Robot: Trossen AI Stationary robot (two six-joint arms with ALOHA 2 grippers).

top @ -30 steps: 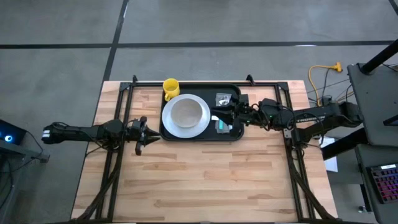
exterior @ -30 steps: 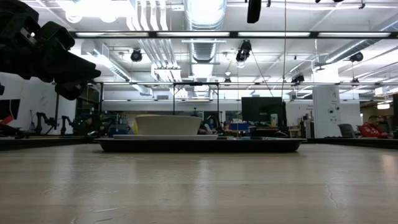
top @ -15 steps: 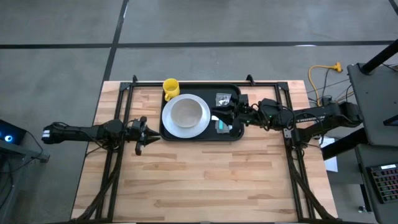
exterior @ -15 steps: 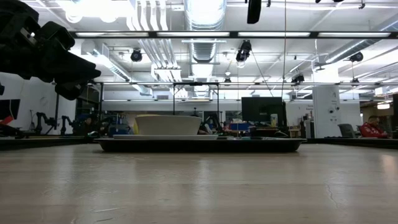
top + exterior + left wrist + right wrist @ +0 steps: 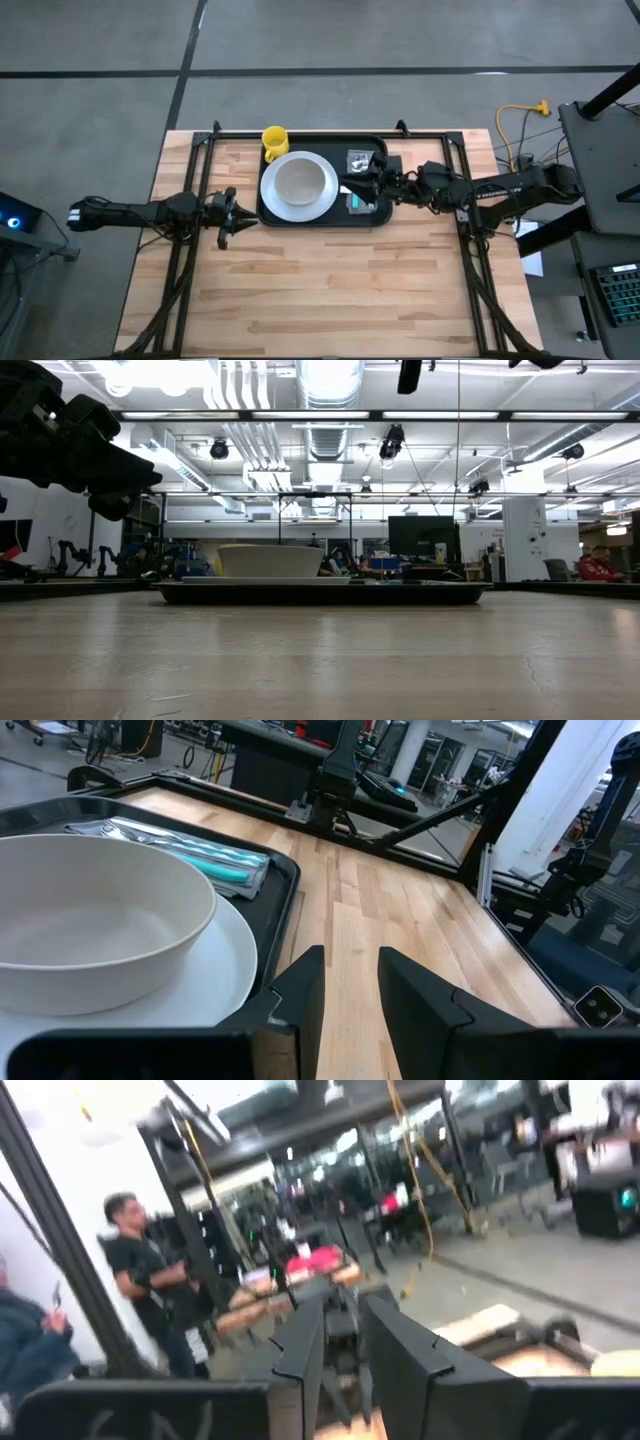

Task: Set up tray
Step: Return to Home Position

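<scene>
Tray (image 5: 320, 143), L-wrist cam: cutlery (image 5: 190, 850), prob. 3 pcs

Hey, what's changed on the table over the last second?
The right pincer drew back slightly toward the table's right side, away from the cutlery on the tray, holding nothing. The left pincer, the plate and the yellow mug stayed put.

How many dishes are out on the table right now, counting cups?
3. A white plate lies on the tray's left half; a white bowl sits on that plate; a yellow mug stands at the tray's far left corner. None seems hidden.
</scene>
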